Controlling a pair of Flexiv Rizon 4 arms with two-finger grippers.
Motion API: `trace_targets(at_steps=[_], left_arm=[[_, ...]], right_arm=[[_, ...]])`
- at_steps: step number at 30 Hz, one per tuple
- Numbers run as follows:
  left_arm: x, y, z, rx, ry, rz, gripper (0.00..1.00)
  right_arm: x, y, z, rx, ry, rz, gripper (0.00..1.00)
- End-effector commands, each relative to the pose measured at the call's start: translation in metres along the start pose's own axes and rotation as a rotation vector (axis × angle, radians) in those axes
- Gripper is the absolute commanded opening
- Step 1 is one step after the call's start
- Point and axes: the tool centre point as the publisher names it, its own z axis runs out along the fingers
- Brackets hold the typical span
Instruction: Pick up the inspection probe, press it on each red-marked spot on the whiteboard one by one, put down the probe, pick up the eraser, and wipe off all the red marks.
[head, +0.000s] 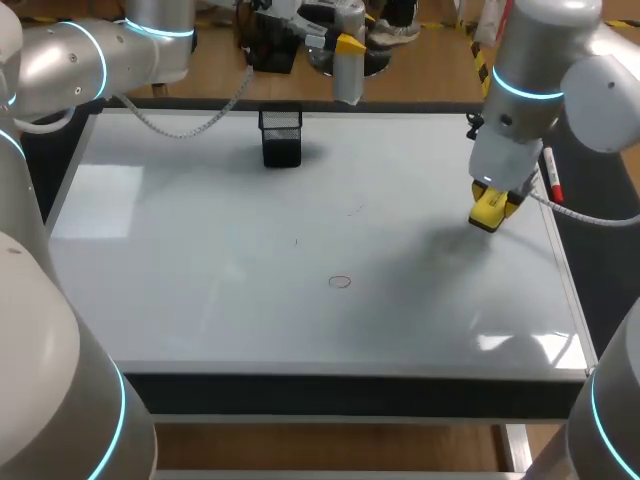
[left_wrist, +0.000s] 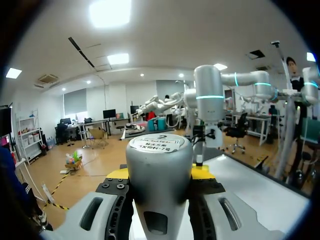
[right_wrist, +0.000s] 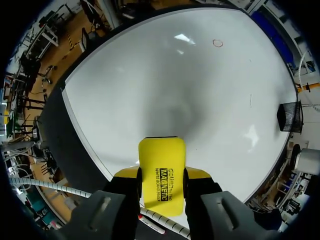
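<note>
1. The eraser (right_wrist: 161, 160) is held flat between the fingers of the right gripper (head: 491, 207), which are closed onto its two long sides. It hangs over the board (head: 200, 260) near the right edge and appears to be off the surface.
2. The probe (left_wrist: 159, 170) is clamped from both sides by the left gripper (left_wrist: 160, 174). It is held up past the board's far edge, clear of the surface.
3. One red mark (head: 340, 282), a small ring, is spotted toward the front middle of the board, well apart from the eraser. Fainter specks further back cannot be made out.
4. The mark could be missed, because it is small and a long reach across the board is needed.
5. A smear or a half-ring could be left if the eraser is lowered tilted and only one edge touches.
6. The eraser could be twisted or slid in the fingers if it is pressed too hard, since only its sides are gripped.
7. The marker (head: 551, 175) lies just beside the right gripper at the board's edge and could be knocked off by the wrist.
8. The holder (head: 281, 135) stands well clear at the back and would be struck only by a badly overrun sweep.
9. The probe has not been put down, and it could fall from its height if the grip is loosened.
</note>
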Motion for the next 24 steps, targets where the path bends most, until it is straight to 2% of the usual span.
trace_targets(at_steps=[1,11,17,24], left_arm=[[-0.001,-0.001,0.000,0.000,0.003,-0.001,0.00],[-0.001,-0.001,0.000,0.000,0.003,-0.001,0.00],[0.022,-0.011,0.000,-0.023,0.034,0.036,0.00],[0.060,-0.022,-0.001,-0.027,0.065,0.071,0.00]], right_arm=[[0.000,-0.001,0.000,0.001,0.003,-0.001,0.00],[0.000,-0.001,0.000,0.001,0.003,-0.001,0.00],[0.000,-0.001,0.000,0.001,0.003,-0.001,0.00],[0.000,-0.001,0.000,0.001,0.003,-0.001,0.00]])
